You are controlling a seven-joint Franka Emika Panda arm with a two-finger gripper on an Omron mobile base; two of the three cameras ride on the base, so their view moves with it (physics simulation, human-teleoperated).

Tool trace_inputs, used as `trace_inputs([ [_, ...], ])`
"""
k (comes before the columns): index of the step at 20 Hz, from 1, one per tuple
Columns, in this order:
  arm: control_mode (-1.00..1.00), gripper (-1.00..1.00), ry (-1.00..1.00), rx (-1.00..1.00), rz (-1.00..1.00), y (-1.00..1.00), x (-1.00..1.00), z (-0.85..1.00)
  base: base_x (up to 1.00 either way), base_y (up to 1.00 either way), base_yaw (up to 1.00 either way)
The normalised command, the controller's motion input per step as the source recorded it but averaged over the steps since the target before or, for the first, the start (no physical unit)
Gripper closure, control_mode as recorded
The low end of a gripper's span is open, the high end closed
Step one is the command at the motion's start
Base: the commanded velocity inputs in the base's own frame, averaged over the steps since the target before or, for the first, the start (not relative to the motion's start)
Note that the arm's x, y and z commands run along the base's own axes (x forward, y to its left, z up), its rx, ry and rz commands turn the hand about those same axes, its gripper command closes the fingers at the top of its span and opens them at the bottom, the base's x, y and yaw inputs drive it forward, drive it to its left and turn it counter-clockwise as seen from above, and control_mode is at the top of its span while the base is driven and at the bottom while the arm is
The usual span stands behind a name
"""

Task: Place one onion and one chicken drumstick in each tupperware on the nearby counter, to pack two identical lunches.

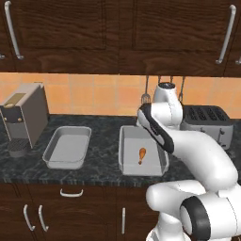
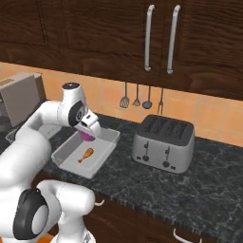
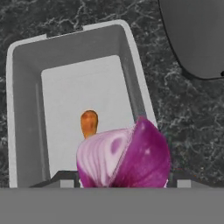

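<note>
Black marbled stone desk [image 1: 101, 174] across dark brown wooden cabinets, carrying everything. On it, well apart to the right, a dark grey four-slot toaster [image 2: 164, 142]; at the far left a grey boxy machine [image 1: 24, 115]. Between them, two shallow light-grey rectangular tupperware containers side by side: left tupperware [image 1: 68, 147] bare inside, right tupperware [image 1: 123, 155] already holding one small orange-brown chicken drumstick [image 1: 141, 155] flat on its floor near the middle. Above that right container, the gripper [image 2: 88, 135] clamped on a glossy magenta-purple onion [image 3: 124, 158], carried in the air over the container's rim on the wall side, apparently not yet set down; seen from the hand, onion in front of the drumstick and partly over the rim. Judged progress: roughly a quarter done, one drumstick packed, first onion about to join it. Left to do, as far as visible: lower and release this onion into the right container, then fetch a second onion and second drumstick for the left one.
</note>
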Motion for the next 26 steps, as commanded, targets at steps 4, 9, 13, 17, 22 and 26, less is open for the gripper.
trace_inputs([
  [4,-1.00,1.00,0.00,-0.04,0.00,0.18,0.41,-0.90,0.00,0.00,0.00],
  [9,-1.00,1.00,0.01,-0.01,0.02,-0.18,0.55,-0.41,0.00,0.00,0.00],
  [13,-1.00,-1.00,0.00,0.00,0.01,-0.02,0.42,-0.22,0.00,0.00,0.00],
  [17,-1.00,-1.00,0.00,0.00,-0.02,0.00,0.19,0.00,0.00,0.00,0.00],
  [22,-1.00,-1.00,-0.03,0.00,0.00,0.01,-0.05,0.08,0.00,0.00,0.00],
  [26,-1.00,-1.00,-0.03,0.00,0.00,0.12,-0.51,0.19,0.00,0.00,0.00],
])
